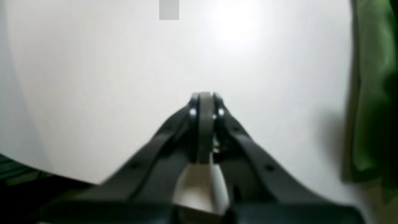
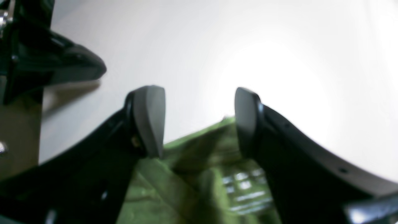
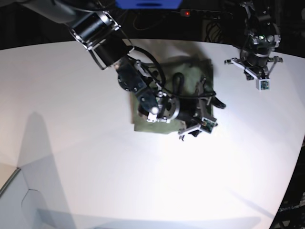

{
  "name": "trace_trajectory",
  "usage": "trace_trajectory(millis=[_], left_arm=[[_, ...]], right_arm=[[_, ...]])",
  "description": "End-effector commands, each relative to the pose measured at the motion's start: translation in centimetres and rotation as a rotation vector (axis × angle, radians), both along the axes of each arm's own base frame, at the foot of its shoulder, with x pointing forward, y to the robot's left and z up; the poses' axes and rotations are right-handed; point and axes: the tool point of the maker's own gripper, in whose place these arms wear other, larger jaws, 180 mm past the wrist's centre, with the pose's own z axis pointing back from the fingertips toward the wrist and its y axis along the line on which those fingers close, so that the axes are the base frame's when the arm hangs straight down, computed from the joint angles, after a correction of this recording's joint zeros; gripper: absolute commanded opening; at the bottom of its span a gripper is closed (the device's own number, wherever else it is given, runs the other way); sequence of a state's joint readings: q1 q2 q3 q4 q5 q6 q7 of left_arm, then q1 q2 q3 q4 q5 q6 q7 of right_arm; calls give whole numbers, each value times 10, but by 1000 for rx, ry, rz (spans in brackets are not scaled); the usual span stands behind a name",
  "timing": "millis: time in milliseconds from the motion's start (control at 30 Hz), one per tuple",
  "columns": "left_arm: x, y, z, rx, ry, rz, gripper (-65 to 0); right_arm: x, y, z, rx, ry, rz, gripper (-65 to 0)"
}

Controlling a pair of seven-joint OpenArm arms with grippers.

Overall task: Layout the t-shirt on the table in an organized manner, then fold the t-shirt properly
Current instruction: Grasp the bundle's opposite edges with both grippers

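Note:
The olive-green t-shirt (image 3: 190, 74) lies bunched in a rough square on the white table (image 3: 71, 119), partly under my right arm. My right gripper (image 3: 213, 101) is open over the shirt's right edge. In the right wrist view its fingers (image 2: 149, 121) straddle a raised fold of the shirt (image 2: 199, 174), which bears pale printed marks, without closing on it. My left gripper (image 3: 257, 69) hovers to the right of the shirt. In the left wrist view it (image 1: 205, 96) is shut and empty over bare table (image 1: 93, 77), with the shirt (image 1: 373, 93) at the frame's right edge.
The table's curved edge (image 1: 62, 177) runs close behind the left gripper. Dark floor and cables lie beyond the table's far edge (image 3: 157, 40). The left arm (image 2: 46, 62) shows at the upper left of the right wrist view.

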State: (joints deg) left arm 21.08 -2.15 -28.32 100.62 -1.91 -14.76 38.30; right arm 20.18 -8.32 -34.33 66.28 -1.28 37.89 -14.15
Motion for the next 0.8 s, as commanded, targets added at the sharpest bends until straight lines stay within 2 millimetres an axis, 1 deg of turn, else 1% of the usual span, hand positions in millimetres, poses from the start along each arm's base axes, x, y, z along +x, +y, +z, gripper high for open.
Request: trace_trajectory(millis=[0, 67, 133, 200, 267, 333, 367, 433, 467, 533, 600, 667, 700, 767], left_arm=[[7, 3, 13, 19, -47, -6, -649], [10, 7, 24, 32, -75, 3, -646], [15, 6, 38, 13, -125, 14, -644], [23, 0, 54, -39, -186, 11, -643], [29, -12, 63, -128, -239, 7, -613], [34, -20, 71, -207, -283, 7, -547], [37, -23, 74, -238, -298, 2, -504], [39, -29, 76, -298, -309, -3, -425], [41, -33, 78, -326, -308, -7, -413], [44, -34, 80, -358, -306, -6, -418], [46, -36, 80, -375, -289, -11, -427], [47, -38, 79, -380, -278, -14, -439], [47, -38, 79, -380, -278, -15, -440], [46, -38, 80, -379, -276, -16, -437]], right_arm=[[20, 1, 44, 113, -72, -56, -328], [36, -18, 66, 171, -108, -147, -327], [48, -44, 79, 194, -121, -238, -324], [57, -72, 86, 194, -125, -325, -299], [61, -105, 84, 164, -126, -409, -256], [57, -133, 76, 118, -121, -466, -210], [53, -146, 69, 95, -114, -487, -194], [43, -167, 48, 56, -78, -525, -198], [38, -174, 37, 39, -53, -540, -207], [28, -182, 16, 25, 5, -565, -248], [17, -184, -4, 10, 63, -574, -319], [10, -179, -17, 4, 103, -565, -400], [7, -172, -22, 9, 123, -556, -431], [4, -166, -33, 9, 165, -551, -469]])
